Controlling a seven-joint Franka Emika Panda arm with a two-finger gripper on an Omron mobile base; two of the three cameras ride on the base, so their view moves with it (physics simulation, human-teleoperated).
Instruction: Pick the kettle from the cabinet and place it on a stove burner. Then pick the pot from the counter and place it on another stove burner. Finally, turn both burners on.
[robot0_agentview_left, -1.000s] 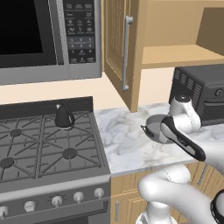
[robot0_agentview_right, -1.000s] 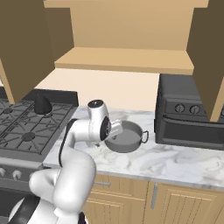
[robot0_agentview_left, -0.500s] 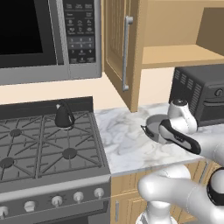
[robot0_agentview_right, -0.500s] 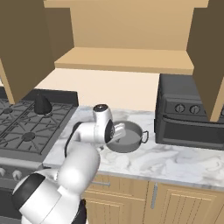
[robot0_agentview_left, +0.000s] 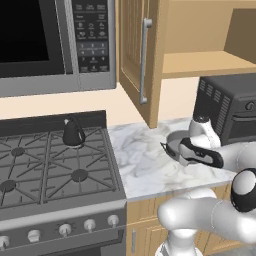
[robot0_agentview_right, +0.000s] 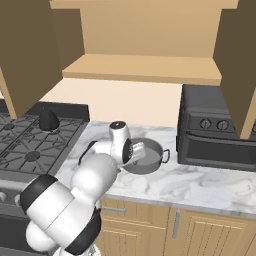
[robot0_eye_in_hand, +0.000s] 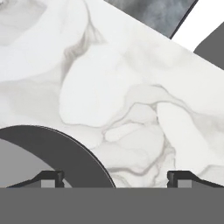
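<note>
The black kettle (robot0_agentview_left: 73, 133) (robot0_agentview_right: 48, 119) stands on the back right burner of the range. On the white marble counter (robot0_agentview_left: 140, 160) (robot0_eye_in_hand: 131, 87) rests the grey pot (robot0_agentview_right: 149, 157) (robot0_agentview_left: 176, 140), next to the black oven. My gripper (robot0_agentview_right: 134, 153) (robot0_agentview_left: 170, 149) (robot0_eye_in_hand: 116, 179) is down at the pot's near rim (robot0_eye_in_hand: 65, 151) and open. One fingertip (robot0_eye_in_hand: 50, 177) is over the pot's inside, the other fingertip (robot0_eye_in_hand: 181, 177) over bare marble. The cabinet (robot0_agentview_left: 200, 62) (robot0_agentview_right: 140, 67) stands open with a bare shelf. A free burner (robot0_agentview_left: 79, 175) lies in front of the kettle.
A black toaster oven (robot0_agentview_left: 230, 107) (robot0_agentview_right: 215, 125) stands to the right of the pot. The cabinet door (robot0_agentview_left: 134, 50) with its silver handle hangs open above the counter's left end. A microwave (robot0_agentview_left: 45, 40) hangs over the range. Silver knobs (robot0_agentview_left: 90, 224) line the range front.
My hand has slid a little further right and lower onto the pot's rim, and the arm's elbow has swung round. Kettle and pot have stayed put.
</note>
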